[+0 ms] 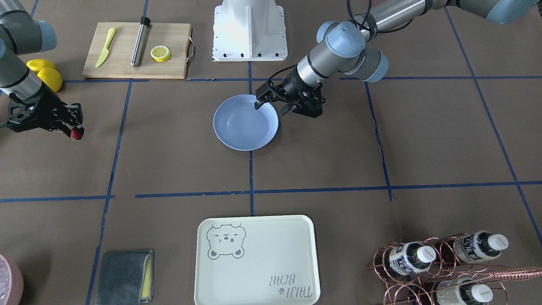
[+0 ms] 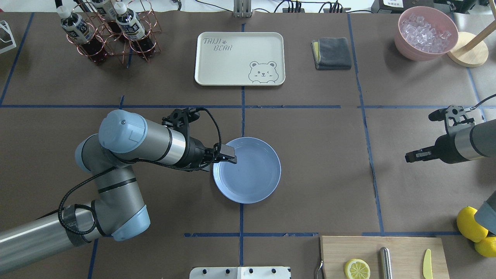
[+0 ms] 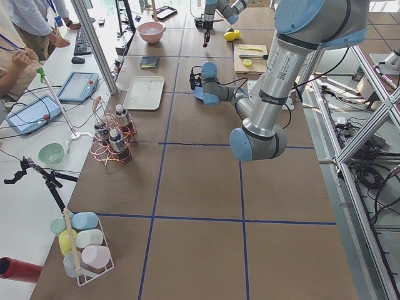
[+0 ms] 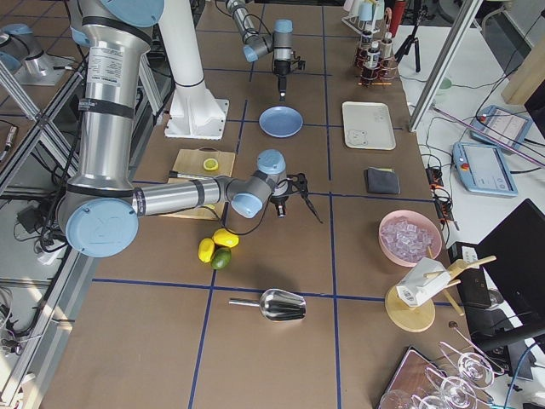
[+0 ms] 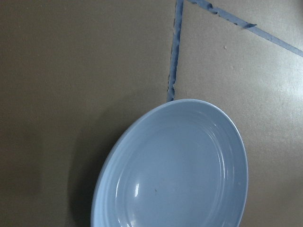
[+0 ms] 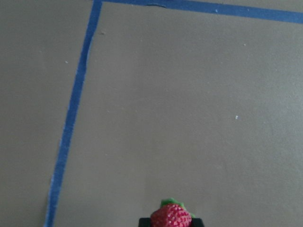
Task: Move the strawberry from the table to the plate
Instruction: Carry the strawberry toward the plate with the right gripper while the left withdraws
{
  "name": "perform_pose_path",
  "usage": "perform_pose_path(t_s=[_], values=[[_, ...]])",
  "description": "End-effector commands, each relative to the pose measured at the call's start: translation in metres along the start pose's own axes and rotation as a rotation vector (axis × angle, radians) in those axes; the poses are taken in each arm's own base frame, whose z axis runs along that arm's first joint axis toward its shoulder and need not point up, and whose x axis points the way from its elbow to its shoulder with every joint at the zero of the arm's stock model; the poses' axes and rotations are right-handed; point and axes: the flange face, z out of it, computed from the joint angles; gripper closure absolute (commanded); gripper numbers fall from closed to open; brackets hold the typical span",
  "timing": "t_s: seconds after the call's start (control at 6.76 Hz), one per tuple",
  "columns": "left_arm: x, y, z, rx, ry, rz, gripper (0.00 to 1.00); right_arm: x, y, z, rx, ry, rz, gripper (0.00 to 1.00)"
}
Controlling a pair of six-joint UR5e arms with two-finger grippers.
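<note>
The right arm's fingers are closed on the strawberry and hold it over the bench. It is near the lemons and well apart from the plate. The left arm's fingers are spread open and hover over the plate's rim on the side toward that arm.

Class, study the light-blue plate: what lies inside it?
Nothing shows inside the plate: its blue surface is bare. The left gripper hangs over one edge, hiding a small strip there. The strawberry is in the right gripper, away from it.
</note>
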Motion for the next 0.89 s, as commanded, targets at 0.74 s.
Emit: perform_pose_path(t_s=[0.74], values=[[-0.059, -0.043, -0.115, 0.150, -0.012, 0.119, 0.01, -0.377, -0.034, -0.003, -0.042, -0.179, 0.459, 1.00]])
